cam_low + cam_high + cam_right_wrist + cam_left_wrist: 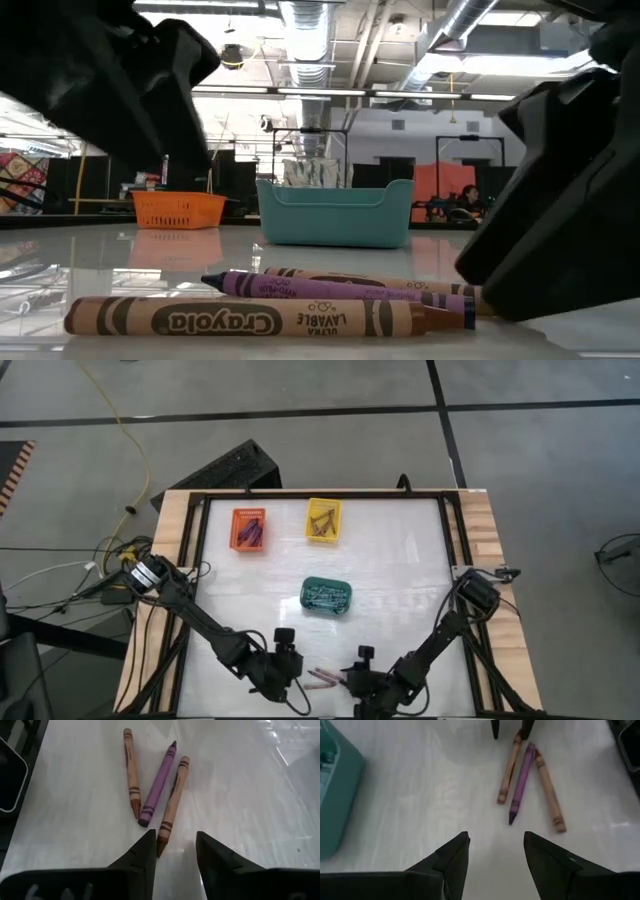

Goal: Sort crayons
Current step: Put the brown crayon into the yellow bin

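Note:
Three crayons lie flat on the white table near its front edge (325,677): a purple one (521,782) (159,782) between two brown ones (550,790) (131,772). My left gripper (495,845) (303,675) is open and empty just left of them, pointing at them. My right gripper (175,840) (347,678) is open on their right. Its fingertips stand on either side of the end of one brown crayon (170,805); no touch shows. More crayons lie in the orange (248,528), yellow (323,520) and teal (326,595) baskets.
The teal basket (335,212) stands mid-table behind the grippers, and the orange basket (177,209) and the yellow one stand farther back. Both arms come in low from the table's side edges. Bare white table lies between the baskets and the crayons (250,318).

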Tool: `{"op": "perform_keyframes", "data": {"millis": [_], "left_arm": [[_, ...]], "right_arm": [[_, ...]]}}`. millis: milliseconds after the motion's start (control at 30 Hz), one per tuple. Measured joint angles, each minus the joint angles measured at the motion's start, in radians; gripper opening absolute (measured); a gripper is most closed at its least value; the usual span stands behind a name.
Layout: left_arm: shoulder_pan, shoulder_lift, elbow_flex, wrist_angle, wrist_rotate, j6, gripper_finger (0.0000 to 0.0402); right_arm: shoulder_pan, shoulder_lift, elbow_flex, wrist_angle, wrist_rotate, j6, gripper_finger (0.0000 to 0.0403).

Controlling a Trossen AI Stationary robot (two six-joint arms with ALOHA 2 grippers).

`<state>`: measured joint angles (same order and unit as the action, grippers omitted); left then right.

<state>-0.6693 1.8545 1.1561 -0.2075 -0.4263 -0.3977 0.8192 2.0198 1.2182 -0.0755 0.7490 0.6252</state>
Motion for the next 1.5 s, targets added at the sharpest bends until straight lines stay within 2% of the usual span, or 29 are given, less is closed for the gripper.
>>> {"op": "perform_keyframes", "data": {"millis": [300,700,1067,1167,1333,1500], "left_arm": [[0.002,-0.001,0.0,0.032,-0.002,0.013,0.0178],[0.003,0.034,0.0,0.095,0.009,0.016,0.0178],[0.002,0.036,0.0,0.102,0.009,0.02,0.0178],[0.002,0.036,0.0,0.102,0.007,0.02,0.0178],[0.0,0.036,0.0,0.099,-0.008,0.039,0.0178],[0.0,0.036,0.0,0.094,-0.045,0.078,0.0178]], "right_arm": [[0.004,0.015,0.0,-0.021,0.005,0.041,0.011],[-0.046,0.014,0.002,-0.064,0.004,0.059,0.0107],[-0.096,0.025,0.002,-0.064,-0.075,0.051,0.0105],[-0.104,0.043,0.003,-0.075,-0.096,0.09,0.0085],[-0.102,0.044,0.003,-0.084,-0.091,0.095,0.0017],[-0.106,0.026,0.002,-0.094,-0.094,0.067,0.0006]]}}
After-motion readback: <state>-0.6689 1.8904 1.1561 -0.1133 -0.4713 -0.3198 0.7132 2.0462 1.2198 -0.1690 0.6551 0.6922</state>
